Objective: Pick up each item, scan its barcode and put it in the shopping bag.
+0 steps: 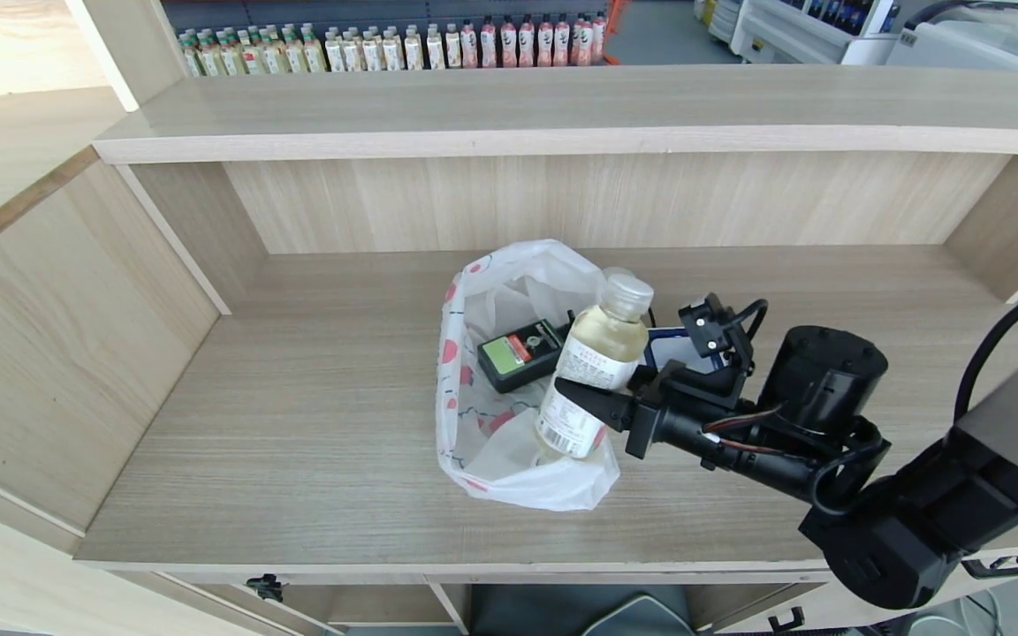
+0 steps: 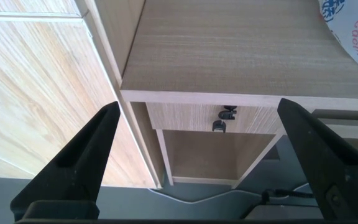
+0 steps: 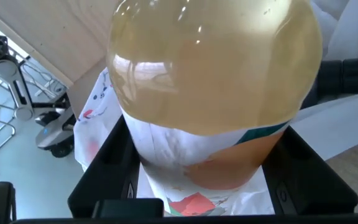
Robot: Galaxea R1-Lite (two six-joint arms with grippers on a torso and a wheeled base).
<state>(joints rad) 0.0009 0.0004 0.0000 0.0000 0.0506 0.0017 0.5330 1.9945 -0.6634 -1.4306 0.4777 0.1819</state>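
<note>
A clear bottle of pale yellow drink (image 1: pixel 596 366) with a white cap and label hangs upright over the mouth of the white shopping bag (image 1: pixel 474 415), my right gripper (image 1: pixel 602 397) shut on its lower half. In the right wrist view the bottle (image 3: pixel 213 93) sits between the black fingers (image 3: pixel 104 180). Inside the bag lies a dark box with a green and red label (image 1: pixel 520 354). My left gripper (image 2: pixel 197 155) is open below the counter's front edge, at its left end, with nothing between its fingers.
The bag stands mid-counter on the wooden counter (image 1: pixel 297 424), with a raised back wall (image 1: pixel 580 199) and side walls. A blue-and-white item (image 1: pixel 672 346) lies behind the right gripper. A small latch (image 2: pixel 224 118) hangs under the counter front. Drink bottles (image 1: pixel 385 49) line a far shelf.
</note>
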